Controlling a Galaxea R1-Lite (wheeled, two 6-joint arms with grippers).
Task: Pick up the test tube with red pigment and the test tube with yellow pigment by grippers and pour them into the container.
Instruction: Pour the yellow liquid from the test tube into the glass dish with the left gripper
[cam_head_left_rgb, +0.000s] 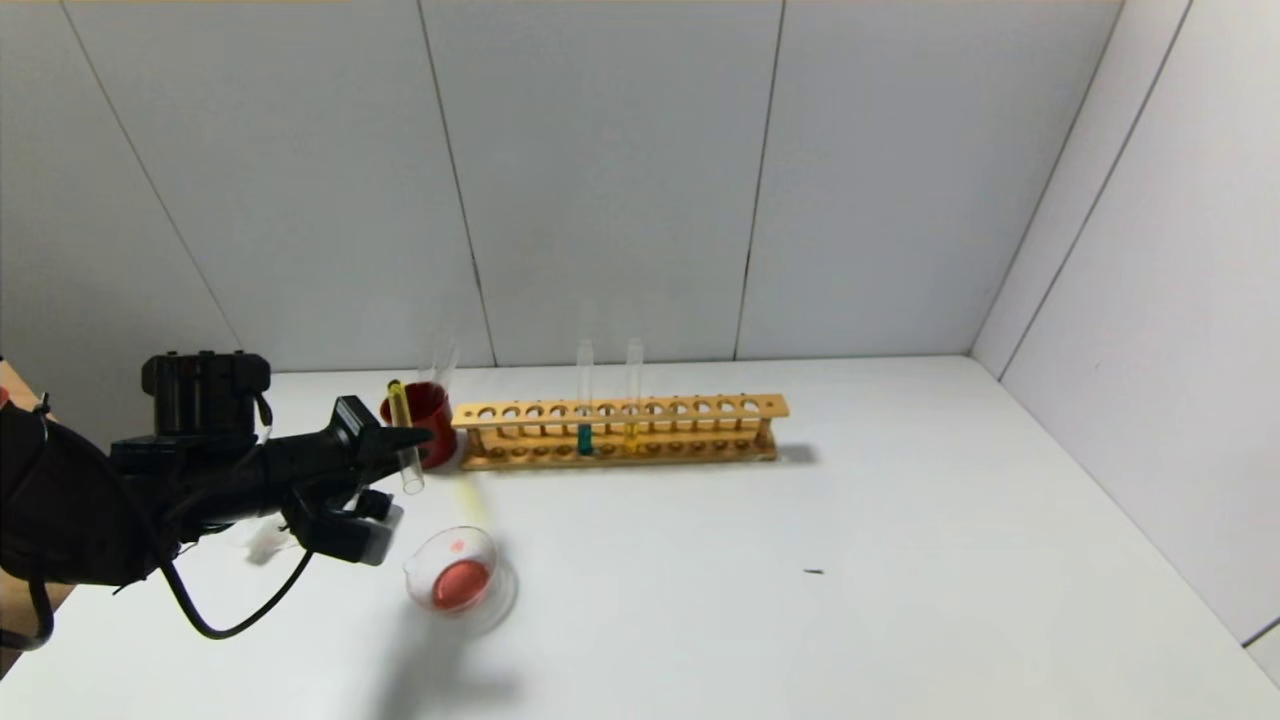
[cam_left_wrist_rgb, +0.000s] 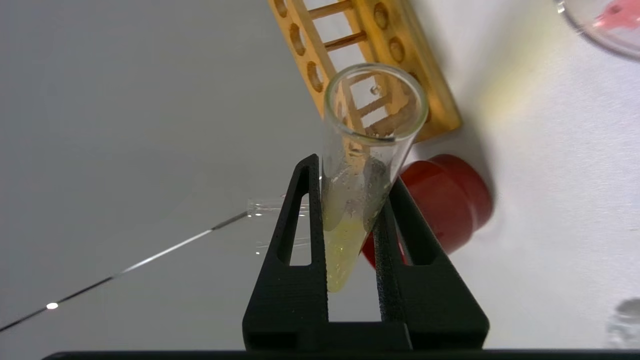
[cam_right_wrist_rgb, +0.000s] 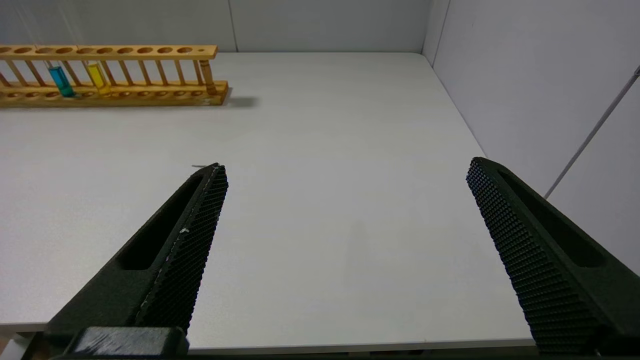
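Yellow-pigment test tube (cam_left_wrist_rgb: 350, 200) gripped in left hand (cam_left_wrist_rgb: 350, 235), seemingly tipped toward level, right hand (cam_right_wrist_rgb: 345, 175) open.

I work in a small lab corner: a wooden tube rack (cam_head_left_rgb: 620, 432) at the frame's middle, a white table (cam_head_left_rgb: 900, 560), plain grey wall panels (cam_head_left_rgb: 600, 170) behind.

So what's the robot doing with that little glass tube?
The left gripper is shut on the test tube with yellow pigment, holding it tipped toward level, near the container. That glass dish has red liquid in it. The right gripper hangs open over bare table, off to the side. Two more tubes, one teal and one yellow, stand in the wooden rack, beside a dark red cup.
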